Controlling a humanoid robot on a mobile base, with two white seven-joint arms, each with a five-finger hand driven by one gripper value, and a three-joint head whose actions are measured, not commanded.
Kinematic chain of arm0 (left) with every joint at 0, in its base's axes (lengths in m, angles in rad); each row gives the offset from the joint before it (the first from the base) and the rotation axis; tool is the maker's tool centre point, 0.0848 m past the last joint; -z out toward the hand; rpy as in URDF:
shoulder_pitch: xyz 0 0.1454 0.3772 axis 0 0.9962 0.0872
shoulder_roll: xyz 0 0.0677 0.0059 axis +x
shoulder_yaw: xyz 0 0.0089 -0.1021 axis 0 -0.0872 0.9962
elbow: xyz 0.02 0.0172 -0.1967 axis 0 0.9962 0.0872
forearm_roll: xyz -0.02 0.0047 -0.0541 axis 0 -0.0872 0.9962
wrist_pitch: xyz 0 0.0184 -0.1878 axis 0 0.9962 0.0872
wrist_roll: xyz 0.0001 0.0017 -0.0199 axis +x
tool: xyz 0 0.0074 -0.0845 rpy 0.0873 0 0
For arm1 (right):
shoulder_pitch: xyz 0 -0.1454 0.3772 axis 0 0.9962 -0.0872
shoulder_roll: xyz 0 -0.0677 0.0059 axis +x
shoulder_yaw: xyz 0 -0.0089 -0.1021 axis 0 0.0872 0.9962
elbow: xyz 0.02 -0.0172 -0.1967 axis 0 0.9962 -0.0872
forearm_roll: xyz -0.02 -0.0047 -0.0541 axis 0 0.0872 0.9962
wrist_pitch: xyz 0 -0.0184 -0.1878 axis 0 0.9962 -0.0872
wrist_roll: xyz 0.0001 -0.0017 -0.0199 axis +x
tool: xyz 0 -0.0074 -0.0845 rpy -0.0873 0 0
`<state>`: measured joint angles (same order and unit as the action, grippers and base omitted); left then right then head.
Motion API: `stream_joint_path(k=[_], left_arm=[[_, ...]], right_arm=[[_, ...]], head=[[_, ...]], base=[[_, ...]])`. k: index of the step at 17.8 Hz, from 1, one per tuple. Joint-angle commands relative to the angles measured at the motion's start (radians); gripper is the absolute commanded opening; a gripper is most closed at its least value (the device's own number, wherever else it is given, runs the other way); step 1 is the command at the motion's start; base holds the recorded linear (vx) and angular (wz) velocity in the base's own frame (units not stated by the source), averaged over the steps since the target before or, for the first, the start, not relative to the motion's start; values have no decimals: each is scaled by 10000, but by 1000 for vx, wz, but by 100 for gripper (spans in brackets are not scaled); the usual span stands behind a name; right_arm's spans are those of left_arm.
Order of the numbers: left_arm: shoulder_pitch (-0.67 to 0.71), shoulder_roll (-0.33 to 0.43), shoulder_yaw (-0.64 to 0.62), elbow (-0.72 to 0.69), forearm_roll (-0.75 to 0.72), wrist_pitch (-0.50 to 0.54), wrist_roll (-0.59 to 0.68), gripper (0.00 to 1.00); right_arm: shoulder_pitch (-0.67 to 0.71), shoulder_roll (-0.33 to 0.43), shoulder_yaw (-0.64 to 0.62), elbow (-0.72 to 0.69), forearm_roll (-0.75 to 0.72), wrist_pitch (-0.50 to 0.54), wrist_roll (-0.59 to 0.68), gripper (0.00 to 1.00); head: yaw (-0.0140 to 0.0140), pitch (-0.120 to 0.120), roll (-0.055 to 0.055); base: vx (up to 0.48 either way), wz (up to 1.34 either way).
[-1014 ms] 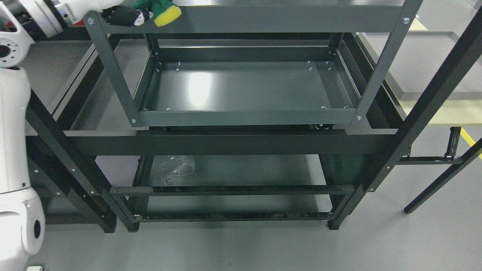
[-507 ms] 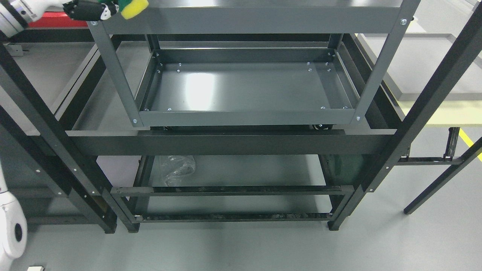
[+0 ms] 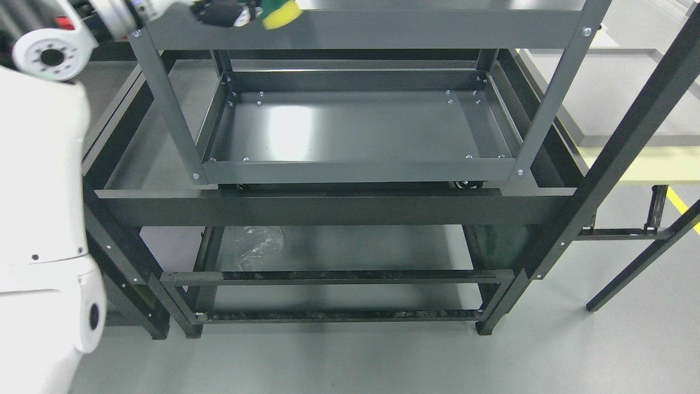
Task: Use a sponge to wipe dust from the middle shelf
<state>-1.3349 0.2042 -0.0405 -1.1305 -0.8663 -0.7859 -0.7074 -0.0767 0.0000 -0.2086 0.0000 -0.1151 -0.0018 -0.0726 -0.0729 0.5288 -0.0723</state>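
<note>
At the very top edge, left of the middle, a yellow and green sponge (image 3: 280, 15) shows over the front rail of the grey cart's upper shelf (image 3: 383, 27). My left hand (image 3: 227, 12), with black fingers, is shut on the sponge; its white arm runs up the left side of the picture. The sponge rests against or just above that rail; I cannot tell if it touches. Below, the cart's lower tray (image 3: 355, 131) lies bare and glossy. No right arm shows.
The grey cart stands inside a black rack; a broad black crossbar (image 3: 333, 207) runs in front of it. A crumpled clear plastic bag (image 3: 257, 246) lies on the lower level. Black posts (image 3: 629, 137) slant at the right. A yellow floor stripe (image 3: 681, 200) is at far right.
The left hand with the sponge has slid right along the top rail, from about the cart's left corner toward the middle. The white arm has swung back into the left foreground.
</note>
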Motion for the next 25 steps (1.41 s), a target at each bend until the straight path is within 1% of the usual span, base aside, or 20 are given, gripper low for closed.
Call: stream_joint_path(k=[1,2,5,8,11,13,19,22,25], left_arm=[[-1925,-1868,-2671,1761,-603,5,688,0],[-2157,-1868,-3240,1900,-511,109,1011,0],[-2344,-1868,-5202,1917,284,1183,1549,0],[-2328,-1868,-6783,1962,898,2209,2804,0],[-2206,-1868,-7616,2146,1161,2780,3620,0],[-1916,-1868,-7663,2315,1192,2812,3958,0],[-964,-1868,-7465,2239,1131,2659,3944,0],[-978,-1868,-6745,2071,1054,2429,3761,0],[-1009,-1868,-6070,1566,1039,2261,3470,0]], right_arm=[[0,-175,0,-175,0,724,5,100],[0,-175,0,-175,0,724,5,100],[-15,-175,0,-175,0,724,5,100],[0,-175,0,-175,0,739,5,100],[0,-175,0,-175,0,724,5,100],[0,-175,0,-175,0,724,5,100],[0,-175,0,-175,0,724,5,100],[0,-175,0,-175,0,724,5,100],[0,-175,0,-175,0,724,5,100]], head=[[0,0,0],[0,0,0],[0,0,0],[0,0,0],[0,0,0],[0,0,0],[0,0,0],[0,0,0],[0,0,0]], base=[[0,0],[0,0],[0,0],[0,0],[0,0],[0,0],[0,0],[0,0],[0,0]])
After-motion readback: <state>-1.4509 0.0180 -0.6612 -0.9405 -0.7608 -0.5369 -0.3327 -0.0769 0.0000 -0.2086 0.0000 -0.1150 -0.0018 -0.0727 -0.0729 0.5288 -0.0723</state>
